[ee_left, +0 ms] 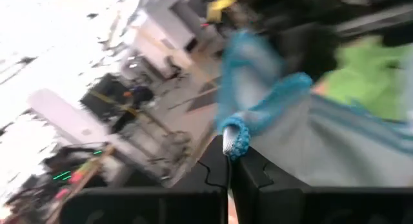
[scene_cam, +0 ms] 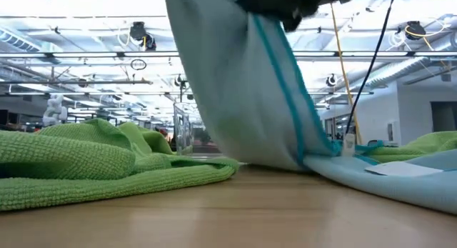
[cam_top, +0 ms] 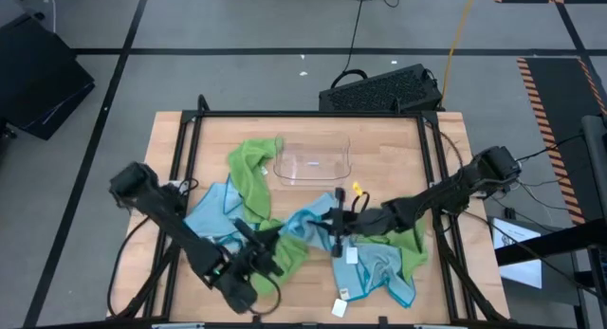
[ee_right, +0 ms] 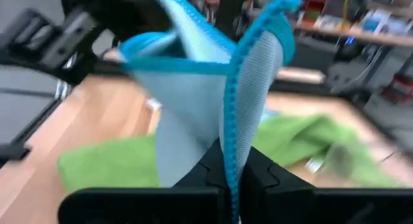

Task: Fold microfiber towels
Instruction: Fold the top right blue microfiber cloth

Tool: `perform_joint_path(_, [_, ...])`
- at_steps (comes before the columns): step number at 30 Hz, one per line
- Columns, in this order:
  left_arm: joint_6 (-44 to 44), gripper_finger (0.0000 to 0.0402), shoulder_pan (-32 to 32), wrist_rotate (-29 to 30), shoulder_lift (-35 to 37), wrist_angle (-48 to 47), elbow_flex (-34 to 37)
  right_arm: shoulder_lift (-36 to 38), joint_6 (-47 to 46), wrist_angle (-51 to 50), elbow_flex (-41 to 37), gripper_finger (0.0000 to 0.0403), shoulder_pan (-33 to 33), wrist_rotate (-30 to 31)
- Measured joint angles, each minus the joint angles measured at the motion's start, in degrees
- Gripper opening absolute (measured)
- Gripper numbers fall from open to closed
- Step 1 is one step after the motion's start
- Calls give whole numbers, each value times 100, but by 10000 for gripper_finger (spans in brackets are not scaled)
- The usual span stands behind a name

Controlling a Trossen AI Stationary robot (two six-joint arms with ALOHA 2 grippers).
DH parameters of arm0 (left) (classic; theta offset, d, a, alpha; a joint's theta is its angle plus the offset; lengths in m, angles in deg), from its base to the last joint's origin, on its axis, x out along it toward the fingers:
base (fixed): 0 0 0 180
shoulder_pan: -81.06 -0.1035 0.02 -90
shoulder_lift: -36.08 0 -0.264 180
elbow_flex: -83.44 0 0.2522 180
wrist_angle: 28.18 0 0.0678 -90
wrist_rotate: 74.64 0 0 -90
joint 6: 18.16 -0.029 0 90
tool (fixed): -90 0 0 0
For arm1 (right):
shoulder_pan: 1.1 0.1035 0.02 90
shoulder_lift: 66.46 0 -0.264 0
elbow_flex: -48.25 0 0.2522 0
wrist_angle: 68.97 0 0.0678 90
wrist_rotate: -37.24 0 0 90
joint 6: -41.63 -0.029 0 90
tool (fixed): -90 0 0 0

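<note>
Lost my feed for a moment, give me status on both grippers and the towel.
Left gripper shut on light blue towel edge. Right gripper shut on same towel, lifted between them. Green towels and clear tray crowd the table.

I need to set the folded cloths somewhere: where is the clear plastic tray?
In the high view the clear plastic tray sits on the table's far middle, just right of a lime green towel.
</note>
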Motion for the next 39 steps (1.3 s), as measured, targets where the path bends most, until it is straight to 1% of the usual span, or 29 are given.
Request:
perform_joint_path(3, [-31, 2, -145, 66, 600, -195, 0, 435, 415, 42, 15, 4, -153, -44])
perform_joint_path(5, [-98, 2, -331, -45, 989, -208, 0, 704, 768, 156, 16, 4, -347, -276])
perform_joint_path(7, [-336, 2, -602, -225, 1318, -147, 0, 957, 1008, 328, 15, 4, -674, -797])
perform_joint_path(9, [-592, 2, -910, -478, 1611, -53, 0, 1199, 945, 480, 7, 4, -1115, -1487])
perform_joint_path(13, [-789, 2, -1448, -1563, 2058, 157, -2, 1569, 149, 318, 5, 4, -1933, -2875])
perform_joint_path(15, [-649, 2, -1564, -2183, 2181, 9, -2, 1706, -81, -15, -2, 4, -2133, -3342])
perform_joint_path(17, [-250, 2, -1580, -2685, 2230, -214, -2, 1833, -184, -451, -2, 4, -2175, -3620])
perform_joint_path(20, [325, 4, -1486, -3187, 2209, -668, 3, 1979, -240, -1115, 0, 4, -2071, -3939])
perform_joint_path(22, [560, 4, -1343, -3459, 2205, -809, 7, 2015, -243, -1436, 0, 4, -1942, -4009])
perform_joint_path(24, [660, 4, -1221, -3714, 2186, -788, 7, 2044, -292, -1545, 5, 4, -1812, -4014])
perform_joint_path(26, [612, 5, -1096, -3781, 2165, -610, 7, 2052, -315, -1490, 5, 4, -1719, -4018])
perform_joint_path(27, [446, 5, -1036, -3732, 2164, -469, 7, 2049, -307, -1385, 5, 4, -1701, -4014])
perform_joint_path(29, [-19, 5, -971, -3432, 2166, -71, 7, 2047, -276, -1075, 5, 4, -1754, -3938])
perform_joint_path(31, [-486, 6, -1013, -2927, 2185, 311, 7, 2058, -215, -724, 3, 4, -1920, -3797])
perform_joint_path(33, [-923, 6, -1182, -2541, 2209, 607, 7, 2056, -171, -407, 2, 4, -2154, -3763])
perform_joint_path(34, [-1113, 6, -1318, -2452, 2211, 707, 7, 2056, -175, -278, 0, 4, -2285, -3786])
perform_joint_path(37, [-1358, 6, -1801, -2409, 2252, 856, 7, 2058, -314, -11, -11, 4, -2776, -4061])
perform_joint_path(39, [-1352, 7, -2117, -2599, 2308, 861, 7, 2054, -574, 30, -10, 4, -3103, -4307])
